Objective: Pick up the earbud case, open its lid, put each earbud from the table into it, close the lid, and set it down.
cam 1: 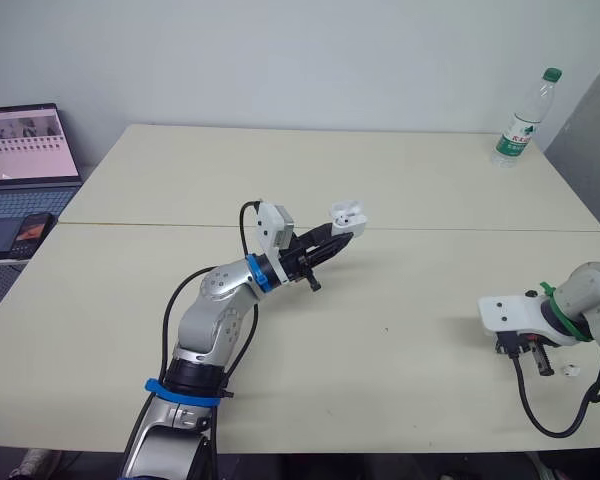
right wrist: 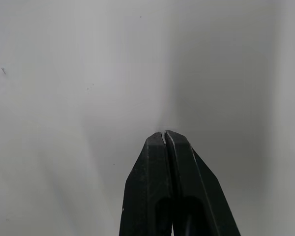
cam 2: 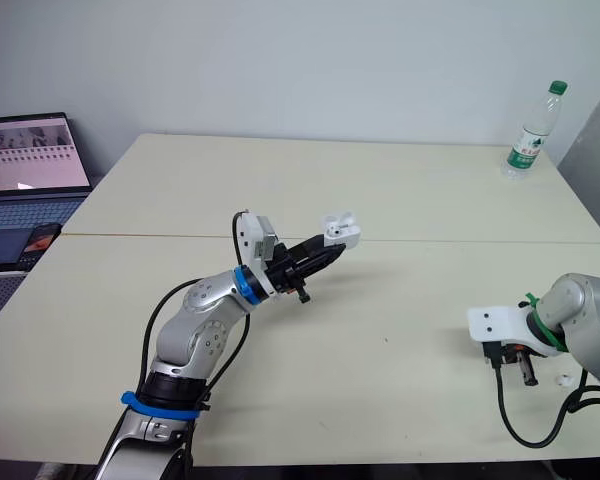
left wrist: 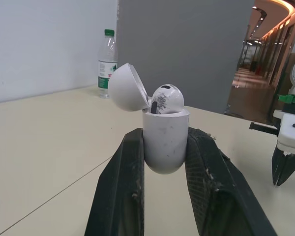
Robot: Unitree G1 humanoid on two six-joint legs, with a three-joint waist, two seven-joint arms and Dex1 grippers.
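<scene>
Case: lid open, one earbud seated, clamped in left gripper. Second earbud lies on table. Right gripper fingers pressed together, apparently empty. Outstanding: second earbud, lid-closing, set-down.

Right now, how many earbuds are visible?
2. One earbud sits in the open earbud case held by the left gripper; the other earbud, apparently, lies on the table beside the right gripper.

— Can you read anything from here?
— Not a word. The bottle at the upper right has a green label, but its print is too small.
— And the laptop screen, upper left?
— Rows of tiny pictures, nothing legible. The earbud in the case bears only dark marks.
</scene>
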